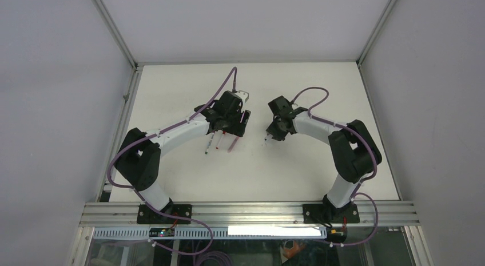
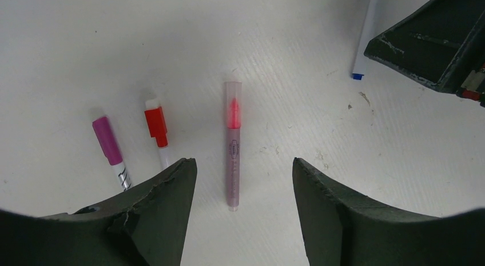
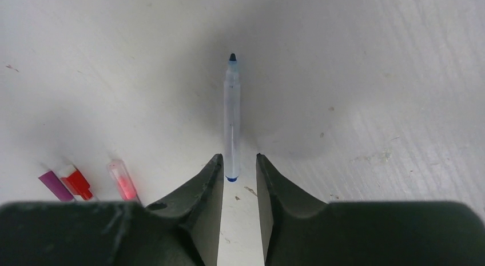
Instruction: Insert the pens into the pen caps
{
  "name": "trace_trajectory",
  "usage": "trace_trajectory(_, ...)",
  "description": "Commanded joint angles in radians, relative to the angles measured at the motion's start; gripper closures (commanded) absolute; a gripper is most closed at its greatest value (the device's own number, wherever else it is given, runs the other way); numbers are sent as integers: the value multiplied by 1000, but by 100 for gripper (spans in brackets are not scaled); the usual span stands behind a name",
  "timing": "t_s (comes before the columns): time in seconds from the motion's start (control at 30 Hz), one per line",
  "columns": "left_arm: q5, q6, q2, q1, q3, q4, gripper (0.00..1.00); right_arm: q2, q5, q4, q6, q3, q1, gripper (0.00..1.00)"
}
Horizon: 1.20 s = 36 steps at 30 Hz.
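The left jaws stood wide apart, holding nothing. Their matte black inner faces curved inward and looked chipped along the edges. Between them, touching neither, a slim pink pen lay flat on the counter. It was a translucent tube with a printed label at mid-barrel, and a red-pink tip glowed through its clear cap.

Beside it to the left lay two more pens with white barrels. One wore a blocky red cap with a squared clip. The other wore a smooth, rounded magenta cap, with a black-and-white pattern on the barrel below it. The three were close to parallel and did not touch one another.

The right jaws were parted only narrowly. The blue pen ran straight out from them along the counter. It was a frosted, pale cylinder with a small dark blue felt tip bare at the far end. Its blue end plug sat just inside the tips, close against one jaw, with a sliver of white showing on the other side. It lay on the surface and was not clamped.

The counter was white and finely ribbed like corrugated sheet, dotted with small scuffs and specks. The blue pen lay well apart from the other three. No loose cap could be made out in any view.
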Motion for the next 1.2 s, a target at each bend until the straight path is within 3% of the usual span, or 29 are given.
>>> trace_trajectory(0.0,31,-8,-30,1,-3,58,36,3,78,-39,-45,82,-22,70)
trace_trajectory(0.6,22,2,-38,1,-33,91,36,194,69,-86,-138,253,-67,72)
trace_trajectory(0.63,19,2,-41,1,-37,94,36,200,67,-96,-148,263,-67,76)
trace_trajectory(0.73,23,9,-50,1,-47,101,36,221,66,-152,-172,291,-67,99)
trace_trajectory(0.87,57,16,-65,1,-74,151,36,211,55,-171,-215,271,-67,100)
trace_trajectory(0.97,90,20,-79,1,-108,245,36,153,-25,-67,-241,190,-72,100)
trace_trajectory(1.07,145,15,-102,1,-177,428,35,37,-121,174,-230,52,-75,100)
trace_trajectory(1.17,164,12,-64,1,-171,516,35,-55,-184,273,-225,25,-75,100)
